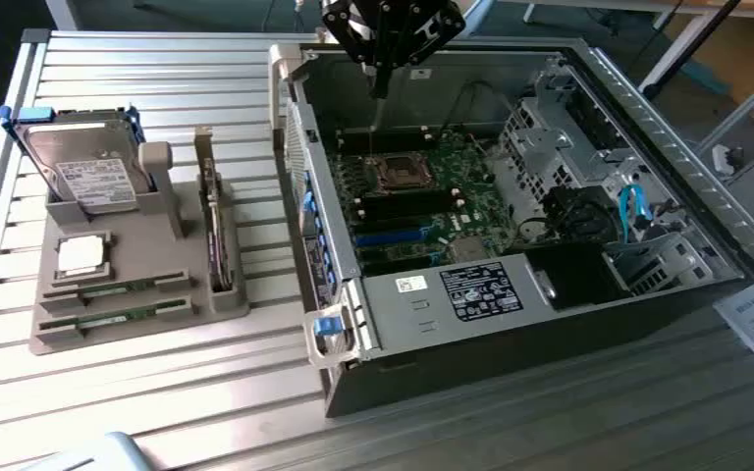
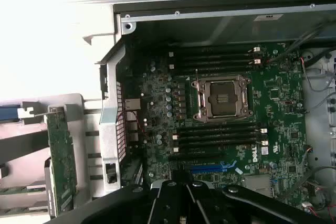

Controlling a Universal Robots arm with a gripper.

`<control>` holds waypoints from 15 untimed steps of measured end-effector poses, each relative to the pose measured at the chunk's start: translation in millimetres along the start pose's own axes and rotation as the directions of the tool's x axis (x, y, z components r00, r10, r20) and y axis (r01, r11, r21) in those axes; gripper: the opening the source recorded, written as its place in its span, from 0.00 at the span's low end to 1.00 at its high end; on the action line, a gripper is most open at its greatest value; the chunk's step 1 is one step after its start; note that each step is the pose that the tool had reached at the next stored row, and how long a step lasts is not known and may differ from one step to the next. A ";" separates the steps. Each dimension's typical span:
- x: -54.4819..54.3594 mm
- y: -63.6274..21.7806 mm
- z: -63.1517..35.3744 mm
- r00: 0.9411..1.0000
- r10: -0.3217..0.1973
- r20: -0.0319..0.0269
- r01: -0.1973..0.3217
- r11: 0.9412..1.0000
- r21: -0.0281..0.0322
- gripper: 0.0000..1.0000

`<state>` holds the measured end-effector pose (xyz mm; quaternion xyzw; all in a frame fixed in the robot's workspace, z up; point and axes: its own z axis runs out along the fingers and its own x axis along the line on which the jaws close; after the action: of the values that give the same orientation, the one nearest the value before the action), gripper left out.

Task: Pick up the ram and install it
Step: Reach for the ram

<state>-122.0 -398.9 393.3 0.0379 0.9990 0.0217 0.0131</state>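
**A:** How does the gripper stand?

**B:** The gripper (image 1: pixel 379 90) has its slim black fingers pressed together, with nothing between them. It hangs over the far end of the open case (image 1: pixel 443 88), a grey sheet-metal box lying with its open side up.

**A:** What lies under the gripper?

**B:** The motherboard (image 2: pixel 283 103), a flat green board studded with small round capacitors. Below the gripper sits the square, metal-framed socket (image 2: pixel 220 98), with a bank of long, narrow black slots (image 2: pixel 215 56) on each side of it.

**A:** And the ram?

**B:** Well apart from the gripper, outside the case wall toward the exterior view's left. The ram (image 1: pixel 122 289) is a thin green strip lying flat in a groove of a matte grey moulded holder (image 1: pixel 102 341), not yet lifted. A second ram (image 1: pixel 115 318) lies in the next groove, parallel and slightly farther from the gripper.

**A:** What else does the holder carry?

**B:** A square silver processor chip (image 1: pixel 80 253) lies just beside the rams. Closer to the gripper, a boxy hard drive (image 1: pixel 89 177) with a white label leans upright. A wider green expansion card (image 1: pixel 216 231) stands on edge at the holder's side nearest the case.

**A:** And beneath everything?

**B:** A pale, ribbed metal surface (image 1: pixel 154 88) of long parallel slats.
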 end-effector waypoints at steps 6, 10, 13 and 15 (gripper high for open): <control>0.0 0.0 0.0 1.000 0.000 0.000 0.000 1.000 0.000 0.11; 0.0 0.0 0.0 1.000 0.000 0.000 0.000 1.000 0.000 0.11; 0.2 0.0 0.0 1.000 0.000 0.000 0.000 1.000 0.000 0.11; 2.3 -0.2 0.0 1.000 0.000 0.000 0.000 1.000 0.000 0.11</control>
<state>-124.2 -399.0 393.3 0.0379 0.9990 0.0218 0.0131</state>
